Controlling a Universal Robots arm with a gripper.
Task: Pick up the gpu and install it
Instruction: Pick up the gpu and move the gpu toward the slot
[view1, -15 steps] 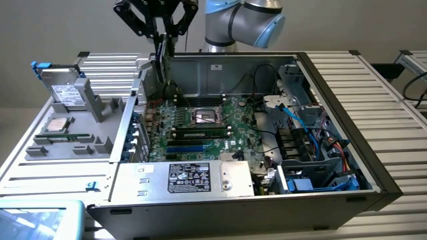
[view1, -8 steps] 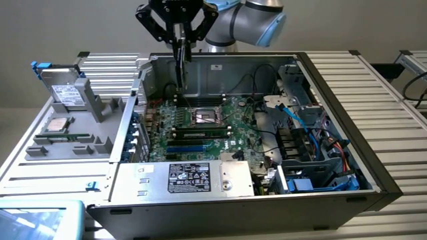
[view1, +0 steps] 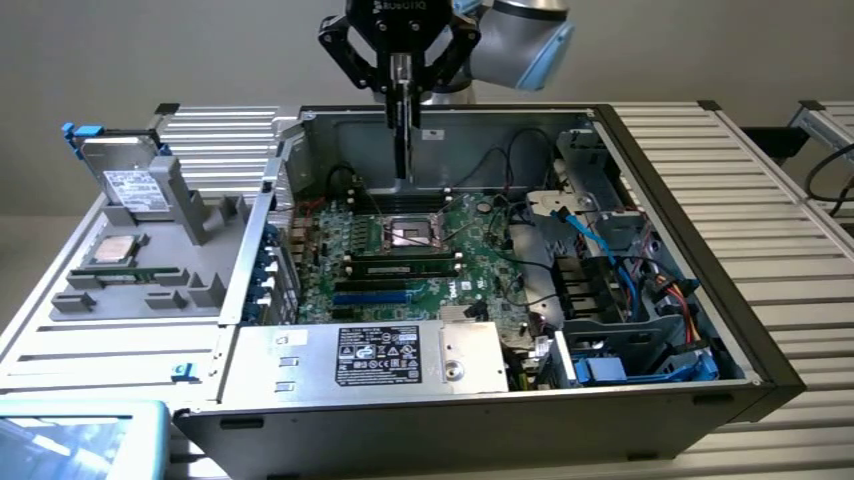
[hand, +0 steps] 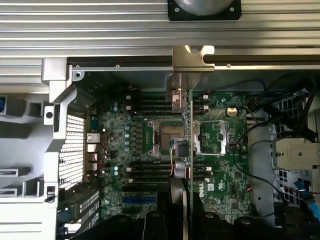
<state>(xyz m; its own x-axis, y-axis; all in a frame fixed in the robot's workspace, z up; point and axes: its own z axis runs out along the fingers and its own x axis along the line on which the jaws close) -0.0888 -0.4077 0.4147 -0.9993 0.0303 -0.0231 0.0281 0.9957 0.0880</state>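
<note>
Gripper (view1: 399, 80) pinching gpu (view1: 402, 140) edge-on above motherboard (view1: 350, 240) (bracket end farthest from gripper). Risk: card tilts in grip, misses slot, strikes cpu socket (view1: 407, 235).

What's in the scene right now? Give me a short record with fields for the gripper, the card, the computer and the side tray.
gripper: shut on the gpu, above the open computer case
gpu: held on edge, hanging long side down over the motherboard, not seated in a slot
motherboard: flat in the case, memory sticks fitted
tray: grey, at the exterior view's left of the case, holds a silver drive
</note>
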